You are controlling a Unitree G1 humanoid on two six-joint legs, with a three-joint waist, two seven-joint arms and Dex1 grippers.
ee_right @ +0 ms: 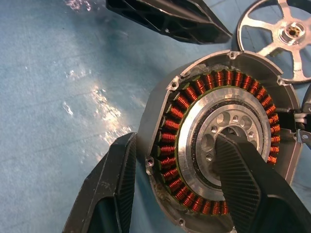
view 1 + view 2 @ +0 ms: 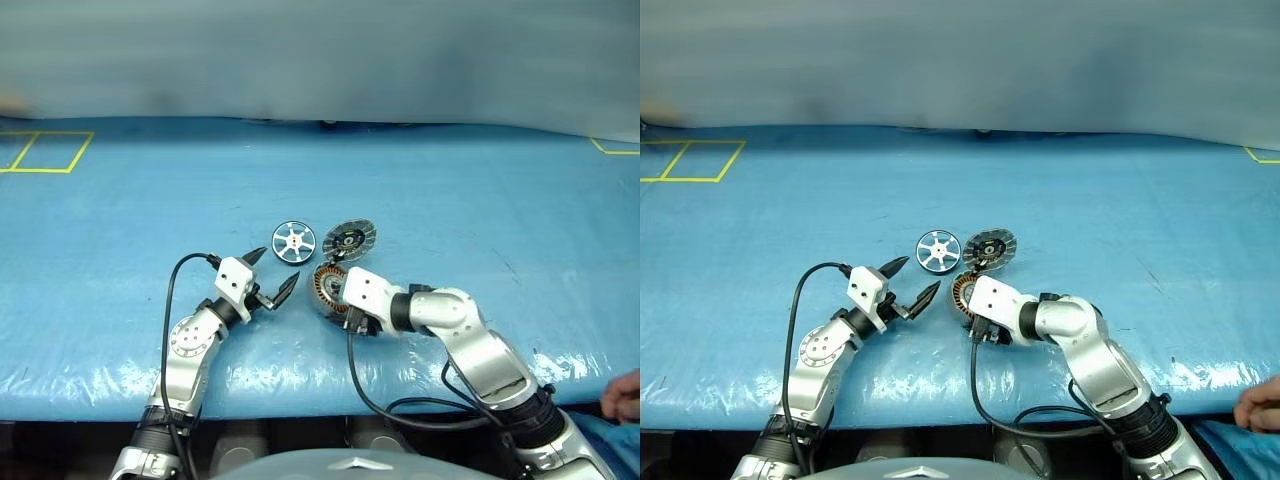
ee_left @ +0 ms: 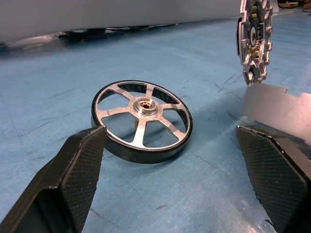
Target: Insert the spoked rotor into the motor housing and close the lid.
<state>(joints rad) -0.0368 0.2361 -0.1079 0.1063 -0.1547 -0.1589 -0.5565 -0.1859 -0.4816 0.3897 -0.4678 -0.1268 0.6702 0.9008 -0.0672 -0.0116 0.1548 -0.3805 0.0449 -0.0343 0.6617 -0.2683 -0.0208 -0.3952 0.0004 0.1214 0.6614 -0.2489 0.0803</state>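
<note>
The right gripper seemingly pinches the motor housing wall; the left gripper gapes (empty) before the spoked rotor, needing to close.

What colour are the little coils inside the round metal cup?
Shiny copper-orange coils ring the round metal cup; the right wrist view shows them best.

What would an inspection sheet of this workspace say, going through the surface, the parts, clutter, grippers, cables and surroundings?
Surface: blue table cover, creased, glossy front edge.
Job's things: spoked rotor flat, outside the motor housing; lid open, raised.
Clutter: nothing seen.
Grippers: left gripper open, empty, facing the rotor; right gripper straddling the housing wall.
Cables: black cable along each arm.
Surroundings: yellow tape marks; a person's hand by the front corner.
</note>
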